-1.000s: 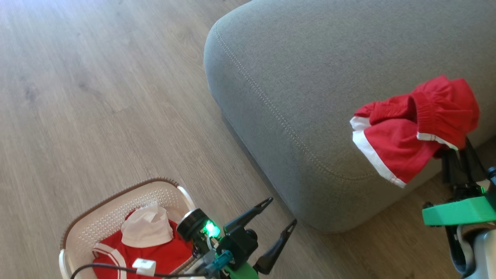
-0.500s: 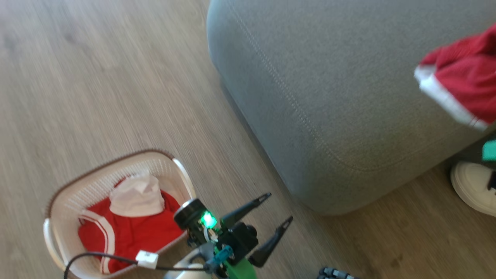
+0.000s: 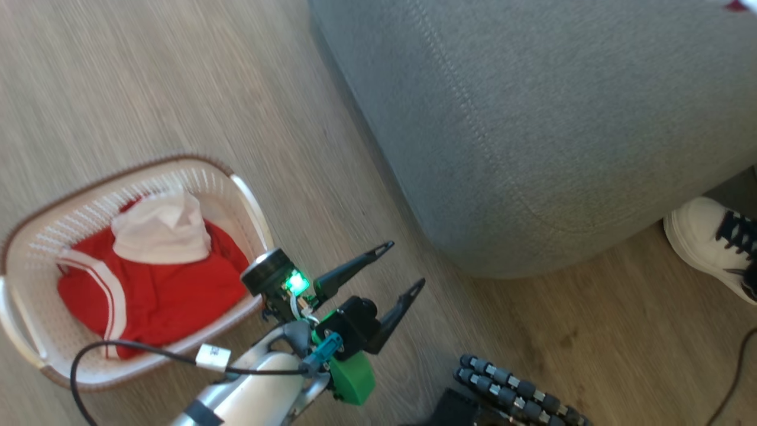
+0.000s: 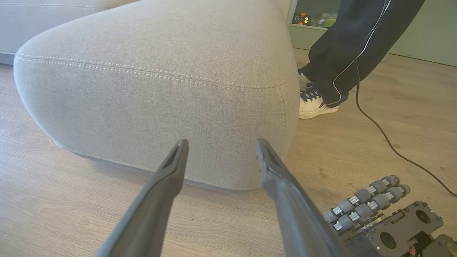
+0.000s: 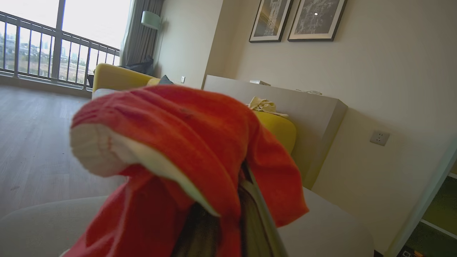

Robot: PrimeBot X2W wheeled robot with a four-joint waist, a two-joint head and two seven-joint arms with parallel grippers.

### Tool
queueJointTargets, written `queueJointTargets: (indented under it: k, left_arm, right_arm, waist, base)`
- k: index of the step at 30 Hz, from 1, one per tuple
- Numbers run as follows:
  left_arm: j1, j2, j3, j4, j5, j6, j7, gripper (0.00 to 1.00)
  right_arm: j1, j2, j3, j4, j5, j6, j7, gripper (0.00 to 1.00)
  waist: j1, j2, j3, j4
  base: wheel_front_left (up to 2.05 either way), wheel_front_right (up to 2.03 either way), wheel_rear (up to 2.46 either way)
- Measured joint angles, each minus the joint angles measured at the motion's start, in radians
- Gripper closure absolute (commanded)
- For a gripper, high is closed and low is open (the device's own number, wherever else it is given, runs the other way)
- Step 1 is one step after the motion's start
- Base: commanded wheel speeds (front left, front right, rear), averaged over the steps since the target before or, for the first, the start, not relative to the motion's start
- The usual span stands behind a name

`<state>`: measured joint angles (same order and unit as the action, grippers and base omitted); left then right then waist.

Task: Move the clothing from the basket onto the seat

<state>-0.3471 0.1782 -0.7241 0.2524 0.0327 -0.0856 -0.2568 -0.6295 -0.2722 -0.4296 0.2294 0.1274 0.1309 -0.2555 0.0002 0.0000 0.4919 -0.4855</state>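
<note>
Wood floor (image 3: pixel 148 89) underfoot, grey seat (image 3: pixel 532 118) ahead. Right pincer (image 5: pixel 221 214) is clenched on a red garment (image 5: pixel 178 128), carried high, probably to clear the cushion edge; the seat lies just below it. Left pincer (image 3: pixel 406 263) hangs released and empty, facing the seat. The basket (image 3: pixel 35 236), to its left beside the wrist, holds the remaining clothing (image 3: pixel 159 290).

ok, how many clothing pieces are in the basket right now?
2: a white cloth lying on top of a red striped garment, both inside the basket. More may be hidden beneath them.
</note>
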Motion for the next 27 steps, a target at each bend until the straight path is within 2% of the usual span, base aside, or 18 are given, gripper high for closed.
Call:
queueJointTargets:
  k: [8,19,24,27]
  left_arm:
    - [-0.054,0.027,-0.017,0.007,0.004,0.029,0.000,0.00]
    - [-0.110,0.049,-0.049,-0.013,0.004,0.074,0.000,0.00]
    - [-0.128,0.049,-0.073,-0.014,0.004,0.098,0.000,0.00]
    - [-0.137,0.047,-0.087,-0.015,0.003,0.111,0.000,0.00]
  right_arm:
    - [-0.182,-0.073,0.022,0.133,0.016,0.000,0.000,1.00]
    - [-0.358,-0.104,0.044,0.313,0.026,0.000,0.000,1.00]
    - [-0.404,-0.123,0.046,0.477,-0.005,0.000,0.000,1.00]
    - [-0.432,-0.140,0.010,0.575,-0.024,0.000,0.000,1.00]
  waist:
    - [0.0000,0.0000,0.111,0.026]
    - [-0.0001,0.0001,0.209,0.096]
    - [-0.0001,0.0000,0.241,0.142]
    - [-0.0001,0.0001,0.253,0.171]
  base:
    - [0.00,0.00,0.00]
    - [0.00,0.00,0.00]
    - [0.00,0.00,0.00]
    - [0.00,0.00,0.00]
